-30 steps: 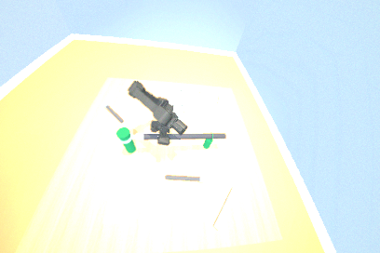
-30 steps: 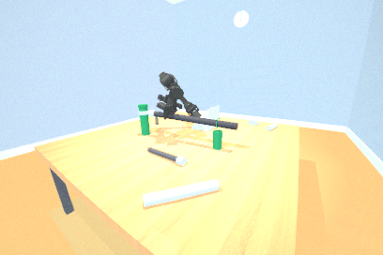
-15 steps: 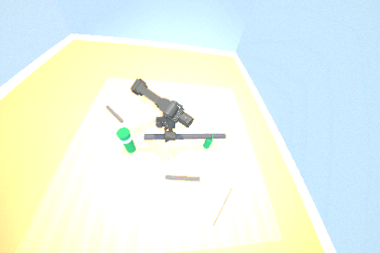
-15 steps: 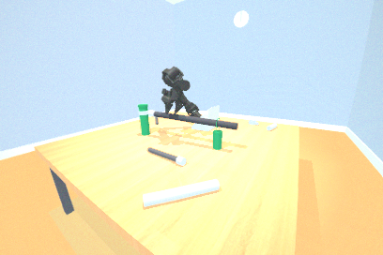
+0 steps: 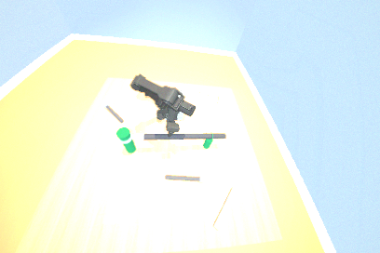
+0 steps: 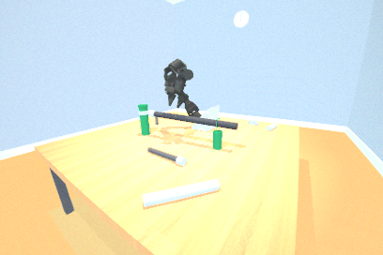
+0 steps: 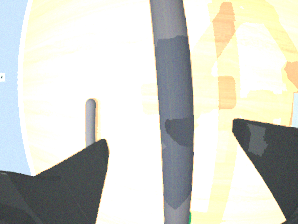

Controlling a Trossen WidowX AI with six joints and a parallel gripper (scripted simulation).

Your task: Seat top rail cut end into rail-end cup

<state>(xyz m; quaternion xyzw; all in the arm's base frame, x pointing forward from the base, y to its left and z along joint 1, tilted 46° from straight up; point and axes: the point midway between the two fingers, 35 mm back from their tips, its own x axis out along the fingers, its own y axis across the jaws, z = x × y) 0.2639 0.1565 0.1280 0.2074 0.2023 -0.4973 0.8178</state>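
Above the tabletop (image 5: 128, 209) (image 6: 255, 197) (image 7: 50, 75), a little left of the rail's middle, the hand (image 5: 170, 134) (image 6: 175, 105) (image 7: 173, 136) is released, its fingers spread with daylight on both sides of the dark rail (image 5: 197, 136) (image 6: 199, 121) (image 7: 175, 80); the rail runs raised from beside the big post (image 5: 129, 146) (image 6: 145, 126) on the left to the small post (image 5: 207, 143) (image 6: 217, 141) on the right, where its other end reaches past the thin green loop (image 6: 217, 130).

Up at the band (image 5: 127, 140) (image 6: 143, 112), high on the big post, a pale cup (image 6: 151, 113) meets the rail's left end, as far as the exterior view tells; how deep the rail sits is too small to judge; we look to be at the letting-go, and the rail staying up without a grip suggests support at both ends; next comes a straight lift clear, fingers wide, no brushing the rail; if the seat proves shallow, it wants another push left, minding that the band doesn't slip down.
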